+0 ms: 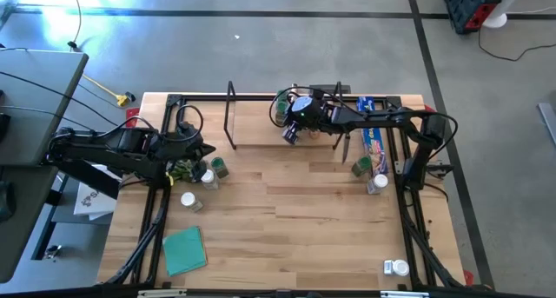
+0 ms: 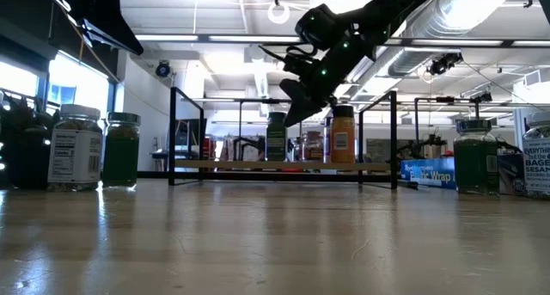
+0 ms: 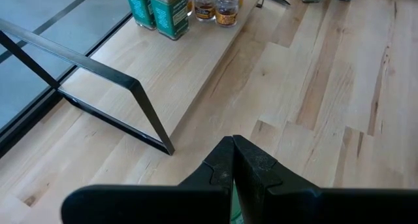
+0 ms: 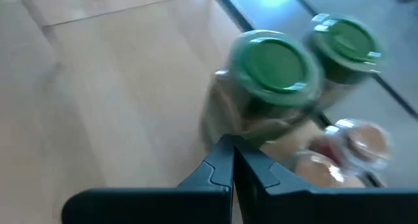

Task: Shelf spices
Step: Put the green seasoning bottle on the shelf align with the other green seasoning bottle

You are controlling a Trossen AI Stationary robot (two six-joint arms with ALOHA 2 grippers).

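Note:
The shelf (image 1: pixel 261 129) stands at the table's far middle, a light board between thin black end frames (image 3: pixel 140 96). On its right part stand two green-lidded spice jars (image 4: pixel 274 64) (image 4: pixel 346 41) and smaller jars (image 3: pixel 215 5). My right gripper (image 4: pixel 232 145) is shut above the board, right next to the nearer green-lidded jar. My left gripper (image 3: pixel 232 142) waits shut at the table's left, above several loose jars (image 1: pixel 208 175). More jars (image 1: pixel 369 175) stand at the right. My right gripper's shut fingertips slant down toward the side of the nearer green-lidded jar (image 4: pixel 225 119), which stands upright on the shelf board. I cannot tell whether they touch it.
A long blue wrap box (image 1: pixel 373 142) lies at the right, beside the shelf's end. A flat teal square (image 1: pixel 184 250) lies at the near left. One jar (image 1: pixel 397 267) stands at the near right corner. The bare wood in the table's middle (image 1: pixel 295 211) is free room.

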